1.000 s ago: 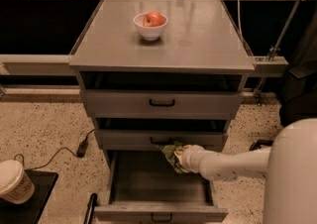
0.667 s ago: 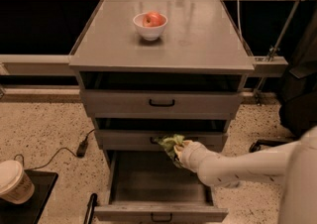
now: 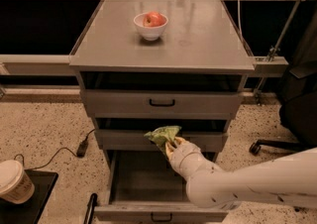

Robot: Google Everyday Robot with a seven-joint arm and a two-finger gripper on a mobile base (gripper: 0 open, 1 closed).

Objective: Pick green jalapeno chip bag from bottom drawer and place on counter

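Observation:
My gripper (image 3: 170, 145) is shut on the green jalapeno chip bag (image 3: 162, 135) and holds it in front of the middle drawer, above the open bottom drawer (image 3: 138, 183). The bag is crumpled and green with pale patches. My white arm reaches in from the lower right. The counter (image 3: 198, 34) is the grey metal top of the cabinet, well above the gripper.
A white bowl (image 3: 150, 30) with a red apple (image 3: 154, 19) stands on the counter at the back centre. The top drawer (image 3: 161, 103) and middle drawer (image 3: 124, 139) stand slightly open. A paper cup (image 3: 15, 182) stands on a black tray and a cable (image 3: 74, 151) lies on the floor left. An office chair (image 3: 297, 114) stands right.
My gripper has lifted the chip bag up and a little left, from over the bottom drawer to the front of the middle drawer. My arm has come closer to the camera.

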